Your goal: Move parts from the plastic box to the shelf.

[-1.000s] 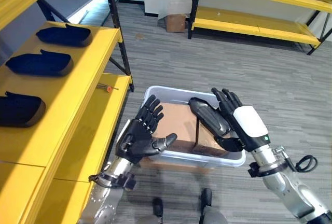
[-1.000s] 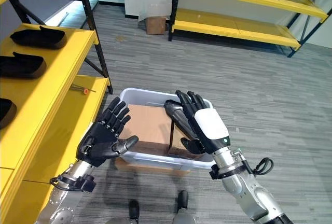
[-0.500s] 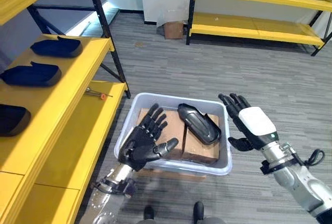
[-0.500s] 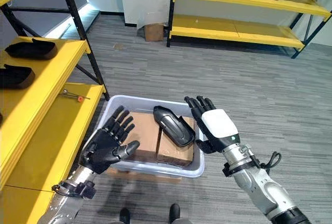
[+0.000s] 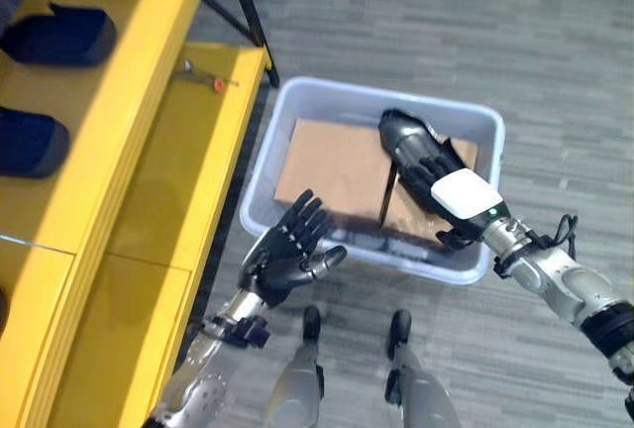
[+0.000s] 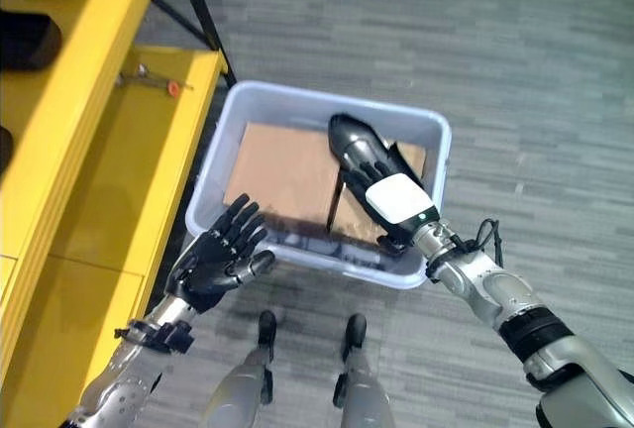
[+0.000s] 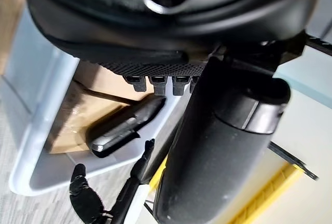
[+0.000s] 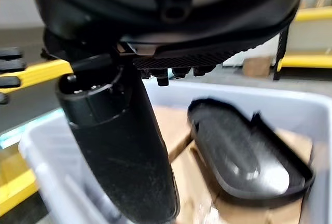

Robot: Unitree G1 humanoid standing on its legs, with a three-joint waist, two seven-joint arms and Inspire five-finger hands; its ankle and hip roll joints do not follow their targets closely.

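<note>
**Right hand over part in box, left hand open outside**

Yellow shelf at robot's left, dark parts on its upper level. Plastic box on the floor beside it, cardboard inside. One black part lies on the cardboard. Right hand over that part, fingers straight, wide, holding nothing. Left hand just outside the box's near wall, fingers spread, empty.

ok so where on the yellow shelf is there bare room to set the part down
The lower shelf board lies bare from the screwdriver at its far end back to its near end. The upper shelf is crowded: dark parts sit in a row. The right hand rests over the part in the box.
</note>
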